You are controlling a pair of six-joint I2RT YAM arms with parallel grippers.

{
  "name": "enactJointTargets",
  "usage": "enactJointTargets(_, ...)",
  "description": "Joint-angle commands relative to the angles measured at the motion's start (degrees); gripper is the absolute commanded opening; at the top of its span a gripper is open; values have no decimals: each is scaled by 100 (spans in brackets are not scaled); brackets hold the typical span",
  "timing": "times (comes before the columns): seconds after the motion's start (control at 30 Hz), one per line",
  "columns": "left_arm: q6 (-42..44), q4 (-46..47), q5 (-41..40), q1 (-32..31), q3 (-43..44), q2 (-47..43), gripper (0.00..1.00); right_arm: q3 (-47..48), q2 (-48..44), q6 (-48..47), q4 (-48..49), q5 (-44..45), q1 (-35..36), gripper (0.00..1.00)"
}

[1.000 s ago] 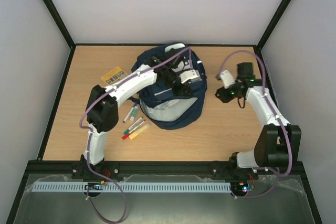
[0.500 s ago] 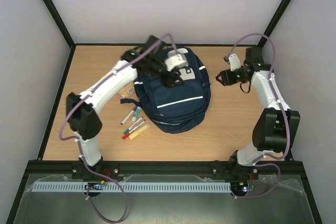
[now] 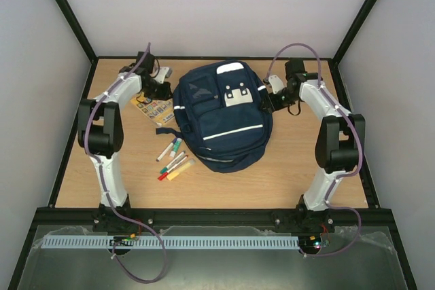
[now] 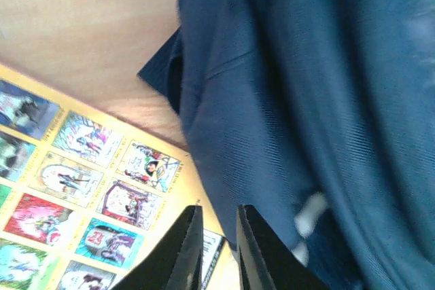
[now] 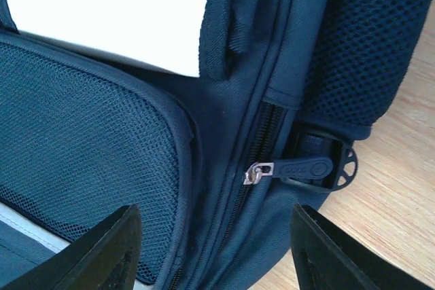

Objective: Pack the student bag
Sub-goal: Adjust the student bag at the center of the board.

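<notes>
The student bag (image 3: 221, 117) lies front-up in the middle of the table, navy with white stripes and a light grey patch (image 5: 115, 18). My left gripper (image 3: 158, 87) hovers at the bag's upper left edge. In the left wrist view its jaws (image 4: 216, 236) stand a narrow gap apart with nothing between them, over the bag's navy fabric (image 4: 306, 100) and a picture sheet. My right gripper (image 3: 270, 97) is at the bag's upper right side. It (image 5: 214, 236) is wide open just above a zip slider (image 5: 257, 173) with a dark rubber pull (image 5: 302, 166).
A yellow sheet of small pictures (image 3: 153, 108) (image 4: 75, 188) lies left of the bag, partly under its edge. Several markers (image 3: 173, 157) lie at the bag's lower left. A mesh side pocket (image 5: 367, 45) is on the bag's right. Black frame posts and walls ring the table.
The left arm has left the top of the bag and swung to its back-left edge. The bag has settled flat. The right arm has moved in to the bag's right side.
</notes>
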Motion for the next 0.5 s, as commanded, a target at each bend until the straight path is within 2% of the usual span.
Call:
enactJointTargets(0.0,-301,76,-503,-99,213,636,13,144,-117,56,-483,93,119,61)
enactJointTargets(0.1,-211,123,-725,-215,441,1070,8,-59,-254,-3,-506,187,123,61)
enactJointTargets(0.2,-185,136,-358,-416,786,1438,8,-288,-361,-55,-500,314,116,61)
enactJointTargets(0.47,-255,319,-116,-1437,1574,1824,8,-616,-565,-82,-480,554,120,61)
